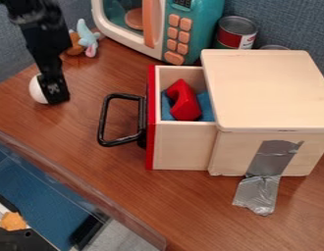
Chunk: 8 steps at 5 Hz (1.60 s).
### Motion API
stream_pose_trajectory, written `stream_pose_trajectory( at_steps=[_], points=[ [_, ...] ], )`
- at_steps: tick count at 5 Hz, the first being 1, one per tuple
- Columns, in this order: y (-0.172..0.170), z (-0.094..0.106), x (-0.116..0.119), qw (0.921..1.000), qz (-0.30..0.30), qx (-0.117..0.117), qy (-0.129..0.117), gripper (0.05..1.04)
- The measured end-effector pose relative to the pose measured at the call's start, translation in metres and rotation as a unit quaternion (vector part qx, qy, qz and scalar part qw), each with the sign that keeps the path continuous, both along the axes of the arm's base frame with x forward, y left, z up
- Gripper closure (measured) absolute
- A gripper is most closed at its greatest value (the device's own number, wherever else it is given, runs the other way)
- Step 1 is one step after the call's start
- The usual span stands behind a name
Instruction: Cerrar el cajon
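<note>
A black gripper (56, 99), open or shut impossible to tell, hangs well left of the box (269, 93) — the drawer (183, 145) juts from the box's left side, handle (119, 142) outermost, so closing likely means pushing boxward.

Toy microwave (214, 17) & robot arm (46, 41): tops cut off by pic's top edge. Wooden box (266, 93): R side cut off. 2nd can (275, 47): mostly hidden behind box. White round obj. (37, 90): partly behind gripper (56, 98).
</note>
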<state>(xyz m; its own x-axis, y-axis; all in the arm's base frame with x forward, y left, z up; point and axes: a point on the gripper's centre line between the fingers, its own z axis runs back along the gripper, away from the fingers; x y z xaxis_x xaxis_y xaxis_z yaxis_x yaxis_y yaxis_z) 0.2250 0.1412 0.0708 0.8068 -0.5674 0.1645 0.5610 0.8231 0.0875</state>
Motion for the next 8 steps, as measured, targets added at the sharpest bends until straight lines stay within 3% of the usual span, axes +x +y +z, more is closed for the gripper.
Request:
stream_pose_trajectory(
  at_steps=[1,2,6,8],
  points=[
    [-0.005,-0.02,0.0,0.9991,-0.026,0.015,0.029,0.084],
    [-0.007,-0.034,-0.006,0.9984,-0.035,0.018,0.04,0.084],
    [-0.044,-0.051,0.008,0.9981,-0.049,0.004,0.037,0.084],
    [-0.052,-0.068,0.022,0.9981,-0.045,0.02,0.036,0.084]
  ],
)
